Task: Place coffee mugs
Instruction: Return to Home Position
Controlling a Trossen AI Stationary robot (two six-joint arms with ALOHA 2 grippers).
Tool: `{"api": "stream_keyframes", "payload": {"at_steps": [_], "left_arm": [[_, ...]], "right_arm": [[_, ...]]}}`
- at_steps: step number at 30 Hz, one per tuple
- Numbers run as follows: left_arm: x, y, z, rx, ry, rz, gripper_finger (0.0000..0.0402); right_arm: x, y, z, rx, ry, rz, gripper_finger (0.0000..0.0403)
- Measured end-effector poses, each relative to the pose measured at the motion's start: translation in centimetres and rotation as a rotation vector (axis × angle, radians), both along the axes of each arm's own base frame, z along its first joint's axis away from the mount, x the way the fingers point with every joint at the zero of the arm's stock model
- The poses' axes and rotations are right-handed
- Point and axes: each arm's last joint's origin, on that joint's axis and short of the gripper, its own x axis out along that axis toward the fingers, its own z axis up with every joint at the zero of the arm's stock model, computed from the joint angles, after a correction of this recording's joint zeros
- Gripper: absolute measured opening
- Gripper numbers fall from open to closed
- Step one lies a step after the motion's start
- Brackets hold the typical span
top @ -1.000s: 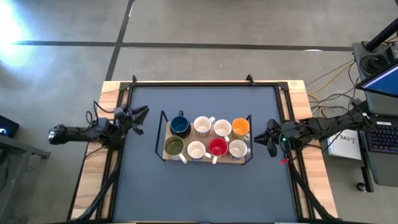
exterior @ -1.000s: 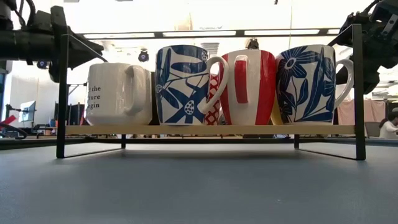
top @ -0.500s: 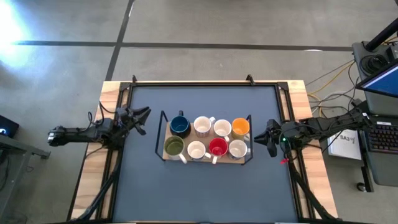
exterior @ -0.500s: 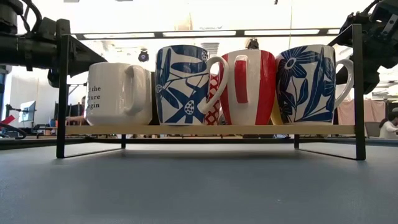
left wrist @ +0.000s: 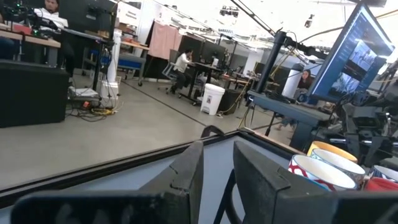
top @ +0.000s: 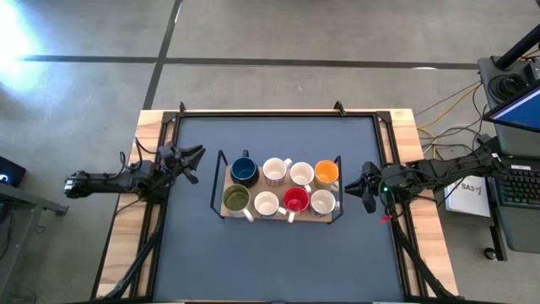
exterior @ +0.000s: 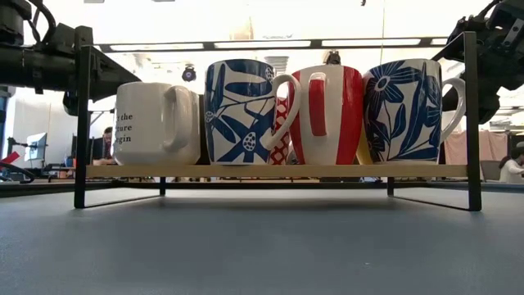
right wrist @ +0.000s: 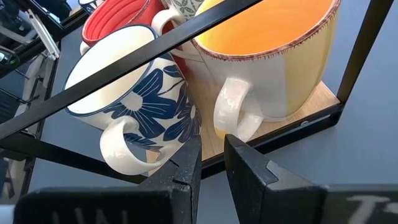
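All eight coffee mugs (top: 267, 203) are parked on the shelf (exterior: 278, 171), packed into two rows of four (pretty snug, barely any gaps). In the row on the shelf's side away from the low camera, the dark blue mug (top: 244, 171) is sat at the shelf's left end and the orange mug (top: 326, 173) at its right end, with two white ones tucked between them. In the near row, the olive green mug (top: 235, 199) is at the left end. Next to it come a white one, the red mug (top: 295, 200), and another white one at the right end.

Seen level, the olive one is cream with lettering outside and the red mug is striped red and white. The two whites are printed with blue leaves and flowers. All are upright on the wooden board inside the black frame. The shelf itself is set on the dark worktop (top: 278, 262).

The left gripper (top: 191, 161) is held off the shelf's left end, well clear of it. Its fingers are parted by a narrow gap and nothing is held. The right gripper (top: 364, 187) is kept just beside the shelf's right end, pointed at the orange mug and its flowered neighbour. Its fingers are likewise only slightly apart, with nothing gripped.
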Motion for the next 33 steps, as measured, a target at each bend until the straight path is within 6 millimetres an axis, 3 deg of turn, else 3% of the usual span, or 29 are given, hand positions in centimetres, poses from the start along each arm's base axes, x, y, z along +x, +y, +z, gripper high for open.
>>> {"api": "stream_keyframes", "payload": {"at_steps": [19,24,33], "left_arm": [[0.0,0.0,0.0,0.000,-0.001,0.000,0.0071],[0.0,0.0,0.0,0.000,-0.001,0.000,0.0071],[0.0,0.0,0.0,0.000,0.001,0.000,0.0071]], "right_arm": [[-1.4,-0.5,0.0,-0.005,-0.133,-0.054,0.0059],[-1.9,-0.7,0.2,0.020,-0.307,-0.087,0.0059],[-2.4,-1.5,0.6,-0.008,-0.617,-0.322,0.0059]]}}
